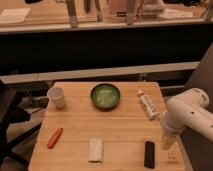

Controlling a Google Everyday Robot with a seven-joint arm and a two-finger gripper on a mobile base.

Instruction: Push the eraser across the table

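On the light wooden table [125, 125], left to right: an orange stick-like object [55, 137] near the left edge, a white cup [56, 97] toward the far-left corner, a pale pad [95, 149] at the near edge, a green bowl [105, 96] by the far edge, the black eraser [149, 154], a white tube [148, 106] and, at the right edge, my gripper [169, 142], pointed down near the near-right corner (whether it is released or clenched, I cannot tell). The risks, as I judge them: contact off the eraser's centre would spin the bar rather than slide it; a leftward push along the near edge would run it into the pale pad; a push angled toward the near edge, which it almost reaches, would tip it off. The eraser lies flat, its long side running near-to-far, just left of my gripper and slightly closer to the near edge, apart from it, with nothing between the two.
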